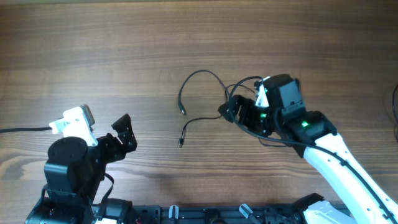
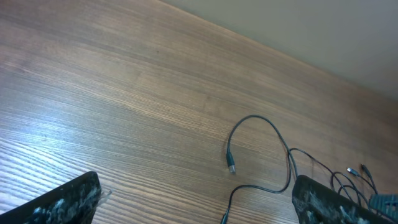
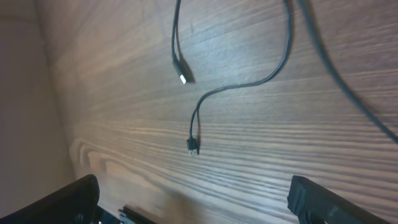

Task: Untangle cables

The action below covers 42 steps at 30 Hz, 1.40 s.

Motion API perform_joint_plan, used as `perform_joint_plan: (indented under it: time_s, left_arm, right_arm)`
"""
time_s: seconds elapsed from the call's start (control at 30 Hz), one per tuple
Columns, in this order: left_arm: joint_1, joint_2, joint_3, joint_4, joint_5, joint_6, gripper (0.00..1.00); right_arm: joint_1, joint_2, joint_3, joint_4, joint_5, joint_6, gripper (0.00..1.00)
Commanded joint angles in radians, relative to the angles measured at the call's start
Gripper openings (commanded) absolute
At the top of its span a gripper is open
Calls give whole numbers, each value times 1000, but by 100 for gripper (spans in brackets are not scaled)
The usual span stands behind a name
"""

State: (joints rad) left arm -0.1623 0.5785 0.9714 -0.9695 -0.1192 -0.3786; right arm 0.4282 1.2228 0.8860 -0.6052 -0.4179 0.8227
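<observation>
The cables (image 1: 194, 75) are thin black cords on the wooden table, right of centre. Two loose ends with small plugs (image 1: 183, 112) (image 1: 181, 143) trail left; the rest is bunched in loops under and around my right gripper (image 1: 231, 111). In the right wrist view the right gripper (image 3: 193, 193) is open and empty, with the two plug ends (image 3: 183, 78) (image 3: 193, 147) ahead of its fingers. My left gripper (image 1: 127, 134) is open and empty at the lower left, well away from the cords. In the left wrist view (image 2: 196, 186) one cable loop (image 2: 252, 118) lies ahead.
A thicker black wire (image 1: 22, 130) runs off the left edge from the left arm. The far table edge and a pale wall (image 2: 348, 37) show in the left wrist view. The arms' base rail (image 1: 205, 214) lies along the near edge.
</observation>
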Motion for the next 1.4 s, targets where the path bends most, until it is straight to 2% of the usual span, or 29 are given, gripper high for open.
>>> perform_joint_plan:
  time_s: [0.0,0.2,0.53,0.93,1.3,1.37]
  left_arm:
    - [3,-2,-3,3,-13,13,100]
    - [3,-2,-3,3,-13,12,100]
    - [3,-2,-2,3,-13,12,100]
    - [3,-2,-3,3,-13,13,100]
    - [3,-2,-3,3,-13,13,100]
    - [3,-2,-3,3,-13,12,100]
  right_arm:
    - [24,-2,4,-14,49,15,100]
    - [26,-2,4,-97,216,19,100]
    - [26,61,2,-89,267,18,100]
    - [26,277,2,-50,229,45,100]
    - [26,286,2,-16,230,39,97]
    - [26,285,2,0,221,-41,99]
